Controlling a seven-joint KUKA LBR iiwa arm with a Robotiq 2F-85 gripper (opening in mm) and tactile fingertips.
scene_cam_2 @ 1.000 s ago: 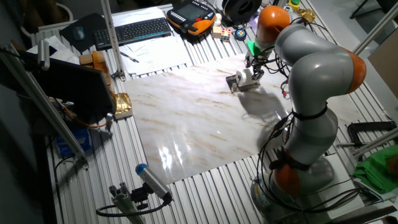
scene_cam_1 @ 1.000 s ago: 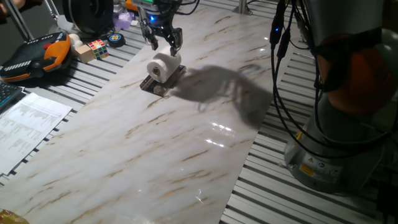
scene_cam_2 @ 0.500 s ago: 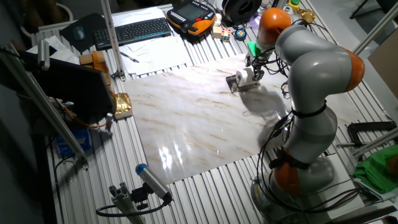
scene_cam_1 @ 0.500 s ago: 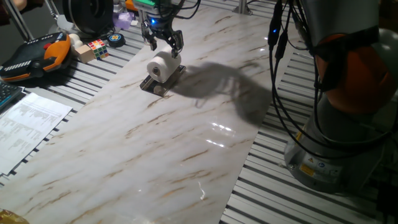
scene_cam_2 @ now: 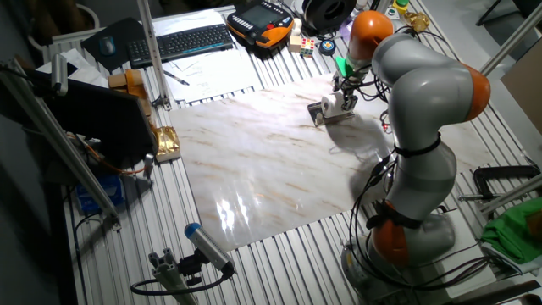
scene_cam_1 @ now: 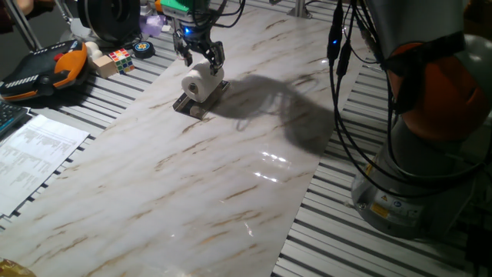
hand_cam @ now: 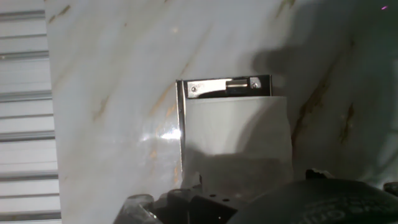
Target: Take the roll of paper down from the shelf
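Note:
The white roll of paper (scene_cam_1: 201, 82) lies on its side on the shelf (scene_cam_1: 193, 105), a low dark rack on the marble table top (scene_cam_1: 231, 177). My gripper (scene_cam_1: 200, 58) hangs just above the roll's far end, open, with one finger on each side and nothing held. From the other fixed view the roll of paper (scene_cam_2: 331, 104) sits on the shelf (scene_cam_2: 319, 116) under my gripper (scene_cam_2: 343, 86). In the hand view the roll of paper (hand_cam: 236, 127) fills the middle and the shelf's metal frame (hand_cam: 221, 86) shows beyond it; my fingertips are hidden there.
Left of the table top lie an orange and black pendant (scene_cam_1: 46, 69), a colour cube (scene_cam_1: 120, 58), a tape roll (scene_cam_1: 144, 48) and printed sheets (scene_cam_1: 34, 150). The arm's base (scene_cam_1: 407, 192) and hanging cables (scene_cam_1: 346, 115) stand at the right.
My gripper has come down a little and shifted slightly left, closer over the roll. The roll and the shelf have not moved.

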